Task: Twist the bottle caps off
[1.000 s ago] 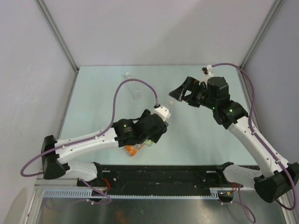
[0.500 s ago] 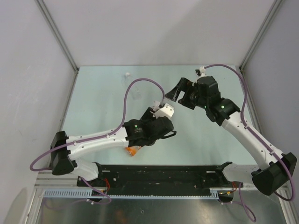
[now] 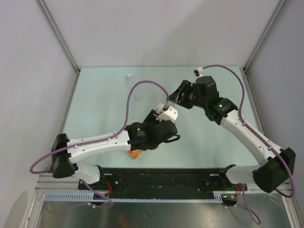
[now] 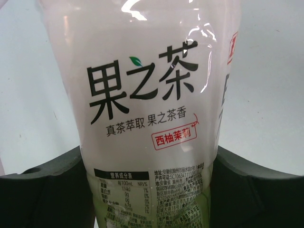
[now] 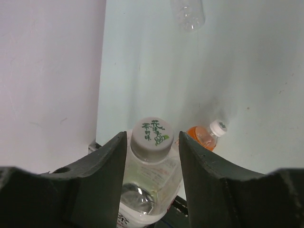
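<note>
My left gripper (image 4: 149, 190) is shut on the yellow-green bottle (image 4: 142, 95), its dark fingers (image 4: 42, 190) pressed against both sides of the white label. In the right wrist view that bottle's white cap (image 5: 151, 132), printed in green, sits between the jaws of my right gripper (image 5: 152, 142). They stand open, with a narrow gap showing on the cap's right side. From above, my right gripper (image 3: 175, 97) meets my left gripper (image 3: 166, 116) mid-table. An orange bottle (image 5: 202, 137) with its white cap (image 5: 217, 127) lies on the table below.
A clear bottle (image 3: 138, 95) lies on the pale green table (image 3: 95, 104) toward the back, with its white cap on its far end. The orange bottle (image 3: 135, 153) rests under the left arm near the black front rail (image 3: 166, 178). Grey walls enclose the table.
My right gripper has moved left and down onto the top of the held bottle, and its jaws have narrowed around the cap. The left arm shifted right early on, then held still.
</note>
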`<state>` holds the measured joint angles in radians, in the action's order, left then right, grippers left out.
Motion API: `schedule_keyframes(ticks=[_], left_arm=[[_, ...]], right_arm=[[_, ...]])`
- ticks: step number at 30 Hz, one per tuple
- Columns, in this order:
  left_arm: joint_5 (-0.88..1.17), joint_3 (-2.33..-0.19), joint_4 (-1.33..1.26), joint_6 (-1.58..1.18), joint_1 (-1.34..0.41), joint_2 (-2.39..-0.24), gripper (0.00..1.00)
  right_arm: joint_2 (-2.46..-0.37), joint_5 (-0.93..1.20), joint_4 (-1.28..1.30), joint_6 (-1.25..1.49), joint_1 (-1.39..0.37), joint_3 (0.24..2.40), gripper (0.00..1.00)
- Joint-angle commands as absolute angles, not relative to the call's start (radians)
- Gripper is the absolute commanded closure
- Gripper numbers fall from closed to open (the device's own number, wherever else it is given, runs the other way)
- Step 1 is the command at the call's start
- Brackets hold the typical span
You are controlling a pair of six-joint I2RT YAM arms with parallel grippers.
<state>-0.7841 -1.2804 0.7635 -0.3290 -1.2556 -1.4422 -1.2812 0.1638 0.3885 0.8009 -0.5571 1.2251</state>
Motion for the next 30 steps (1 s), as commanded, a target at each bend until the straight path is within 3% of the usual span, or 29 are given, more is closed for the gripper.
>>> schedule_keyframes(ticks=[1, 4, 11, 13, 20, 30], left_arm=[[-0.822, -1.322, 0.740, -0.320, -1.270, -1.437, 0.74], [-0.821, -1.324, 0.740, -0.315, -1.276, -1.436, 0.74], [-0.807, -1.325, 0.741, -0.309, -1.281, -1.438, 0.75], [-0.796, -1.328, 0.741, -0.310, -1.281, -1.439, 0.75], [-0.732, -1.335, 0.739, -0.313, -1.279, -1.433, 0.98], [-0.447, -1.342, 0.701, -0.271, -1.279, -1.355, 1.00]], right_arm=[[-1.294, 0.183, 0.339, 0.807, -0.563, 1.270, 0.51], [-1.306, 0.190, 0.329, 0.809, -0.563, 1.270, 0.60], [-1.302, 0.198, 0.329, 0.790, -0.564, 1.270, 0.97], [-1.288, 0.191, 0.337, 0.768, -0.565, 1.270, 0.99], [-1.224, 0.183, 0.302, 0.703, -0.567, 1.245, 1.00], [-1.112, 0.322, 0.063, 0.757, -0.514, 1.082, 1.00]])
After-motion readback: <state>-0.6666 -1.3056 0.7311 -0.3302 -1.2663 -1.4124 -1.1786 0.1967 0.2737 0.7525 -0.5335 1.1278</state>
